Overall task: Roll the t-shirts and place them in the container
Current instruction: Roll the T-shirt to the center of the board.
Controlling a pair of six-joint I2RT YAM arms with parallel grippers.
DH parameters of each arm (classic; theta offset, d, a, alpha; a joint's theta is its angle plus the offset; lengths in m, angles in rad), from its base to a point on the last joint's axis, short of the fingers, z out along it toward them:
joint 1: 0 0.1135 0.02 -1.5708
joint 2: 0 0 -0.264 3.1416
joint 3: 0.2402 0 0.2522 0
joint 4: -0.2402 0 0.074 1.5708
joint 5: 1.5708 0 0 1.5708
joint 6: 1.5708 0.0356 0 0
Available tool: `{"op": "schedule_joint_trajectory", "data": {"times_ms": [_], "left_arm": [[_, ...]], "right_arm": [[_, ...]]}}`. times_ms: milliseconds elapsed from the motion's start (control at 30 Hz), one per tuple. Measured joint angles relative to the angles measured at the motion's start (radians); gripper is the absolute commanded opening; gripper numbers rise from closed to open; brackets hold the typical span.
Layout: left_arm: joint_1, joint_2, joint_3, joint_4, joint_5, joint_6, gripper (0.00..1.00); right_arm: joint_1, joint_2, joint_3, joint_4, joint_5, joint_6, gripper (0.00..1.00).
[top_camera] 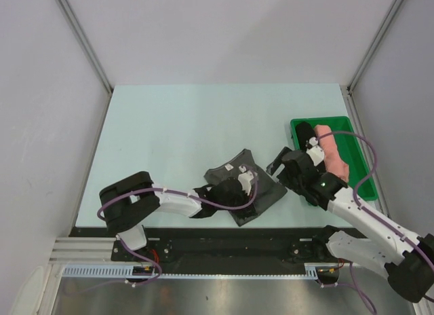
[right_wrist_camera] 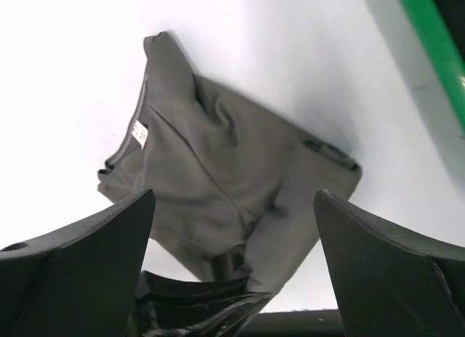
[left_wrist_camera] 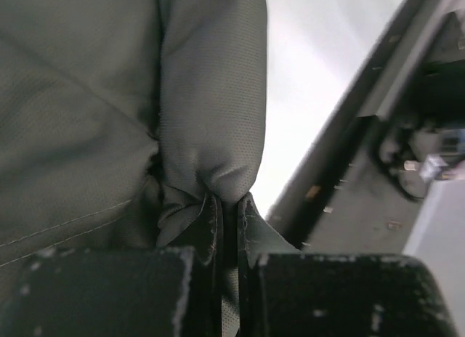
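Observation:
A dark charcoal-grey t-shirt [top_camera: 261,196] lies loosely folded near the table's front edge, its small white neck label [right_wrist_camera: 138,136] facing up. My left gripper [top_camera: 236,191] rests on the shirt's near side and is shut on a pinched fold of the grey cloth [left_wrist_camera: 211,170]; the cloth bulges just beyond the closed jaws. My right gripper [top_camera: 279,163] hovers just right of the shirt, jaws wide open and holding nothing; in its own view the shirt [right_wrist_camera: 218,170] lies beyond the spread fingers [right_wrist_camera: 80,257]. A salmon-pink roll [top_camera: 333,153] and a black roll [top_camera: 305,133] lie in the tray.
The green plastic tray [top_camera: 352,125] stands at the right side of the table, close behind my right arm; its rim [right_wrist_camera: 432,54] shows in the right wrist view. The black front rail [left_wrist_camera: 349,134] runs just beside the shirt's near edge.

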Motion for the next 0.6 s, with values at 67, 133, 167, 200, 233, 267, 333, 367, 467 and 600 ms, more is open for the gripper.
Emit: {"op": "schedule_joint_trajectory", "data": {"times_ms": [67, 133, 167, 200, 233, 267, 333, 367, 467, 600], "left_arm": [[0.012, 0.000, -0.054, 0.084, 0.061, -0.112, 0.00], [0.026, 0.000, -0.080, 0.127, 0.089, -0.174, 0.00], [0.036, 0.000, -0.098, 0.154, 0.109, -0.217, 0.00], [0.046, 0.002, -0.114, 0.179, 0.126, -0.256, 0.00], [0.056, 0.003, -0.127, 0.199, 0.140, -0.290, 0.00], [0.067, 0.005, -0.137, 0.216, 0.154, -0.320, 0.00], [0.085, 0.008, -0.151, 0.239, 0.176, -0.367, 0.00], [0.097, 0.009, -0.157, 0.244, 0.188, -0.389, 0.00], [0.129, 0.009, -0.163, 0.244, 0.225, -0.432, 0.00], [0.167, 0.022, -0.163, 0.238, 0.282, -0.457, 0.00]], "right_arm": [[0.006, -0.052, -0.037, -0.007, 0.003, 0.000, 0.94], [0.024, -0.067, -0.064, -0.023, 0.007, 0.004, 0.93], [0.040, -0.068, -0.078, -0.032, 0.011, 0.010, 0.93], [0.058, -0.068, -0.090, -0.042, 0.012, 0.018, 0.92], [0.073, -0.068, -0.101, -0.053, 0.014, 0.029, 0.91], [0.087, -0.069, -0.111, -0.068, 0.015, 0.042, 0.91], [0.109, -0.076, -0.124, -0.094, 0.020, 0.068, 0.90], [0.118, -0.084, -0.132, -0.104, 0.023, 0.084, 0.89], [0.139, -0.116, -0.161, -0.121, 0.029, 0.129, 0.83], [0.150, -0.135, -0.205, -0.115, 0.028, 0.178, 0.70]]}}
